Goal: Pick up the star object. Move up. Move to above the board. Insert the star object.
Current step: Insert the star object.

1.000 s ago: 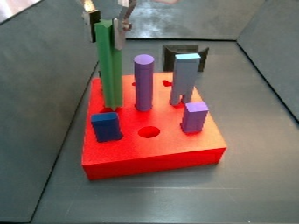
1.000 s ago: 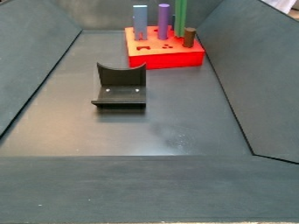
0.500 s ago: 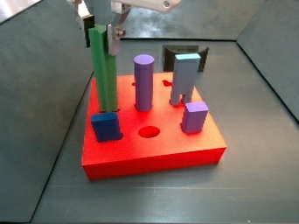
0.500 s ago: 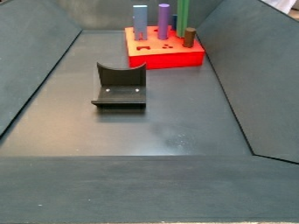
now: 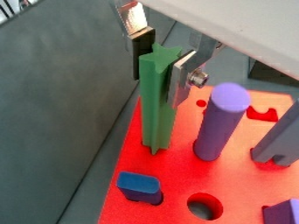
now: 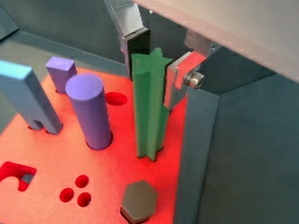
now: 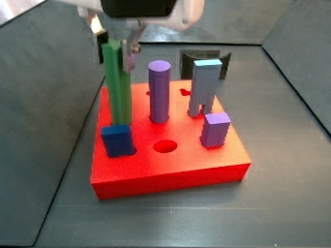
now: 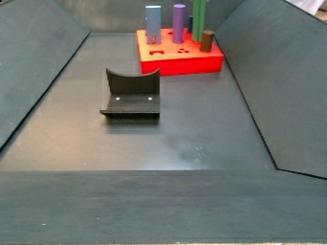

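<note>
Star object point(image 7: 116, 89): tall green ridged rod, stood upright at the left edge of the board point(image 7: 195, 167), a red block set on a dark grey floor enclosed by sloping grey walls. Also recorded on the board: purple cylinder point(image 7: 159, 90), light-blue post point(image 7: 206, 89), small purple block point(image 7: 216, 129), dark blue block point(image 7: 118, 139), an open round hole point(image 7: 165, 147). Fixture point(image 8: 130, 94) is seen mid-floor, well apart. Gripper point(image 5: 165, 59) is placed at the rod's top, its plates close on either side; actual contact cannot be told.
</note>
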